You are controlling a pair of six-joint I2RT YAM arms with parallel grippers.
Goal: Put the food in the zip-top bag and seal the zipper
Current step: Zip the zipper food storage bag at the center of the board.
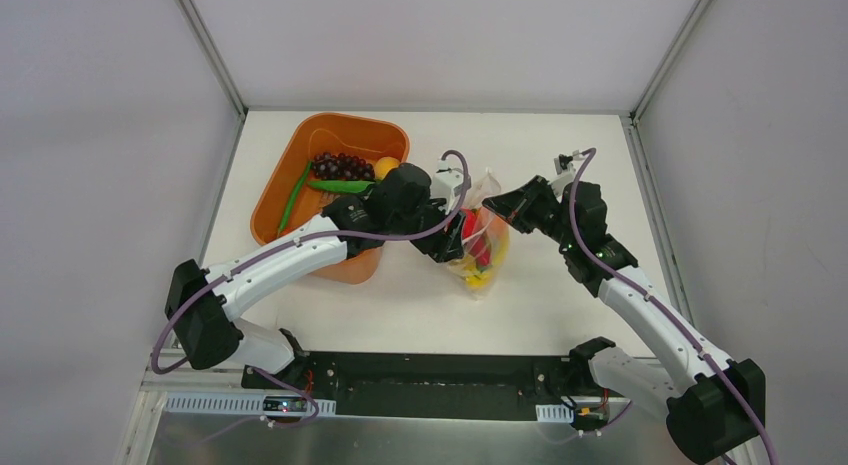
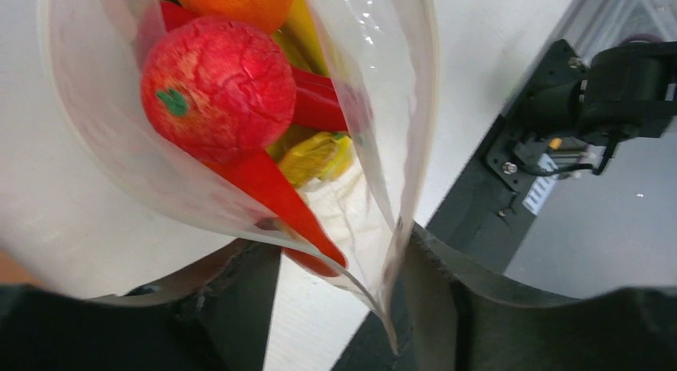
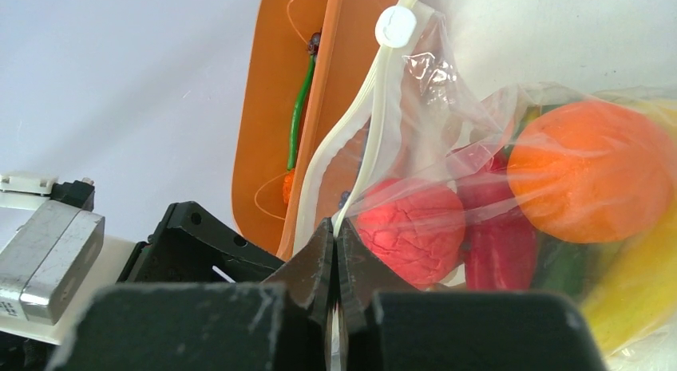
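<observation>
The clear zip-top bag (image 1: 480, 253) hangs between both grippers, right of the orange tub. Inside it is food: a red fruit (image 2: 217, 88), an orange (image 3: 591, 179), a red chili (image 2: 271, 191) and yellow pieces (image 2: 319, 155). My right gripper (image 3: 335, 227) is shut on the pale zipper (image 3: 351, 140) at the bag's mouth, below a white slider tab (image 3: 395, 24). My left gripper (image 2: 335, 251) is lower on the bag. Its jaws stand apart around a bag edge; the film lies against the right finger (image 2: 431, 267).
The orange tub (image 1: 290, 195) stands at the back left, under the left arm. It holds dark grapes (image 1: 340, 166), a long green bean (image 1: 293, 197), a green piece (image 1: 342, 186) and an orange (image 1: 386, 167). White walls ring the table; a black base plate (image 1: 430, 385) lines the near edge.
</observation>
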